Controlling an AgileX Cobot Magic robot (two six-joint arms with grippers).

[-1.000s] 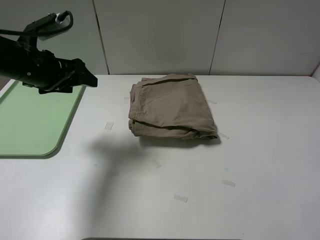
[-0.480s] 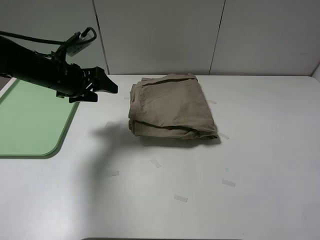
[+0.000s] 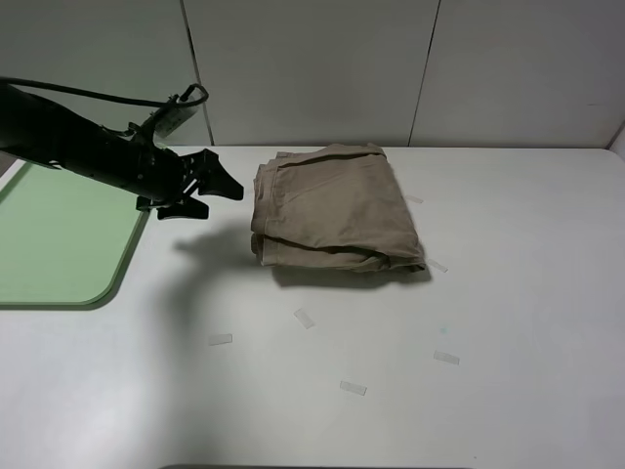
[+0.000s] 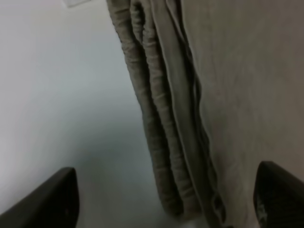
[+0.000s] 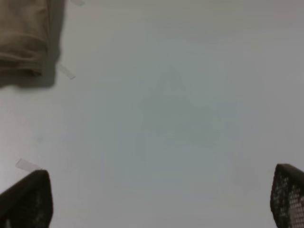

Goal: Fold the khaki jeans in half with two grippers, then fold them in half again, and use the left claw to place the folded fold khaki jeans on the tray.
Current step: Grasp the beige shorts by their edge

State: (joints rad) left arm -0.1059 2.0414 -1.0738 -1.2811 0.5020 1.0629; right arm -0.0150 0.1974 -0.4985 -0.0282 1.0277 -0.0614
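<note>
Background: pale grey wall panels (image 3: pixel 312 68) behind a white worktop (image 3: pixel 488 293), with scattered clear tape bits (image 3: pixel 353 388).
Khaki jeans (image 3: pixel 332 210): folded into a compact stack, flat on the worktop near the middle, not on the tray.
Tray (image 3: pixel 59 244): mint green, at the left edge of the worktop, nothing on it, well apart from the stack.
Left claw (image 3: pixel 225 195): jaws spread wide, holding nothing, low over the worktop between tray and stack, just beside the stack's left edge, tips toward it.
Left wrist view: layered fold edge and gathered waistband (image 4: pixel 161 133) lined up between the two fingertips (image 4: pixel 47 199); no contact visible.
Right claw (image 5: pixel 156 199): wide open, empty, over bare worktop; only a corner of the stack (image 5: pixel 23 38) in its view.
Stage (judgement): both folds look done; pick by the left claw and transfer to the tray not yet done.
Risk 1: grip on the top layers only, hence unfolding on lift.
Risk 2: lower jaw butting the edge instead of sliding under, hence a shoved or rumpled stack.
Risk 3: one-edge hold on limp cloth, hence sagging and a dragged far side on the way across.
Risk 4: off-centre release, hence cloth draped over the tray rim.
</note>
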